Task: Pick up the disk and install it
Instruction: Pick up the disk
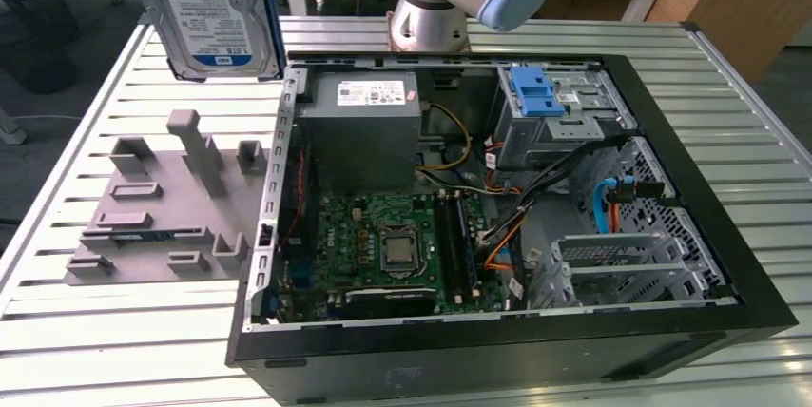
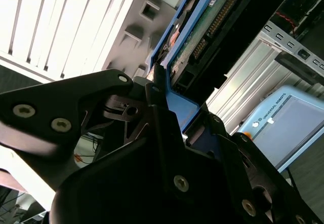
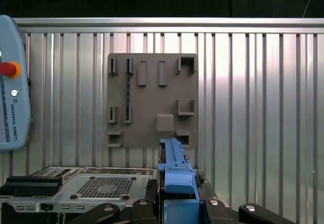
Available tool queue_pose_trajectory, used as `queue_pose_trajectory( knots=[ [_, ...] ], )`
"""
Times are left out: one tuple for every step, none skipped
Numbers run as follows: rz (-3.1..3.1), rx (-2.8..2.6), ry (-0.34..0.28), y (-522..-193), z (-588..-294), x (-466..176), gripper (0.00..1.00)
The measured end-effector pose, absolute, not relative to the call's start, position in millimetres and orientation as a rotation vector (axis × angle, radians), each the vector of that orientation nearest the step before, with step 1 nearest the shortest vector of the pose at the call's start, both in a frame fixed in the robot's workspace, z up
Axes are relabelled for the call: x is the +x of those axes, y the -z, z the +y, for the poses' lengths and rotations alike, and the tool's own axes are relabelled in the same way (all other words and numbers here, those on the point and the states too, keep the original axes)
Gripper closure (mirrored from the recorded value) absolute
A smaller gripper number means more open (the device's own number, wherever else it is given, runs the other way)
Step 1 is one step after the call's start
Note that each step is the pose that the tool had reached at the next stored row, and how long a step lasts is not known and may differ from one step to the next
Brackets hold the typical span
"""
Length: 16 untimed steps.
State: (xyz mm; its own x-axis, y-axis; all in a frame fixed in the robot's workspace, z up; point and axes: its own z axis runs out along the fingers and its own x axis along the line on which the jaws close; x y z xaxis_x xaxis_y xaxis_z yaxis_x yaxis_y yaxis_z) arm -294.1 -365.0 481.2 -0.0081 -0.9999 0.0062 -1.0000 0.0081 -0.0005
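Note:
The disk (image 1: pixel 216 12), a silver drive with a white-and-blue label in a blue bracket, hangs upright in the air at the exterior view's upper left, above the grey holder plate (image 1: pixel 165 207). My gripper (image 3: pixel 177 206) is shut on the disk's blue bracket edge (image 3: pixel 174 168), and the holder plate (image 3: pixel 152 100) lies on the table straight below it. In the second wrist view the disk's green circuit-board underside (image 2: pixel 202 26) sticks out past the black fingers (image 2: pixel 154 89), which press on the blue frame.
The open computer case (image 1: pixel 710 236) lies flat at the exterior view's right, with a grey power-supply box (image 1: pixel 361 131), a motherboard (image 1: pixel 394 245) and a blue latch (image 1: pixel 539 93) at its drive cage. The arm's base (image 1: pixel 432 17) stands behind the case. A teach pendant (image 3: pixel 10 82) rests nearby.

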Motion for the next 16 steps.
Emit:
queue_pose_trajectory(
  knots=[
    [-2.228, 2.210, -0.007, -481, -365, -293, 0.64],
    [-2.228, 2.210, -0.007, -481, -365, -292, 0.64],
    [-2.228, 2.210, -0.007, -481, -365, -291, 0.64],
    [-2.228, 2.210, -0.007, -481, -365, -291, 0.64],
    [-2.228, 2.209, -0.007, -481, -365, -290, 0.64],
    [-2.228, 2.209, -0.007, -481, -365, -289, 0.64],
    [-2.228, 2.210, -0.007, -481, -365, -288, 0.64],
    [-2.228, 2.210, -0.007, -481, -366, -287, 0.64],
    [-2.228, 2.210, -0.007, -481, -366, -285, 0.64],
    [-2.228, 2.210, -0.007, -481, -366, -284, 0.64],
    [-2.228, 2.209, -0.007, -481, -366, -283, 0.64],
    [-2.228, 2.210, -0.007, -481, -366, -281, 0.64],
    [-2.228, 2.209, -0.007, -481, -366, -280, 0.64],
    [-2.228, 2.209, -0.007, -481, -366, -279, 0.64],
    [-2.228, 2.209, -0.007, -481, -366, -278, 0.64],
    [-2.228, 2.210, -0.007, -481, -366, -277, 0.64]
  ],
)
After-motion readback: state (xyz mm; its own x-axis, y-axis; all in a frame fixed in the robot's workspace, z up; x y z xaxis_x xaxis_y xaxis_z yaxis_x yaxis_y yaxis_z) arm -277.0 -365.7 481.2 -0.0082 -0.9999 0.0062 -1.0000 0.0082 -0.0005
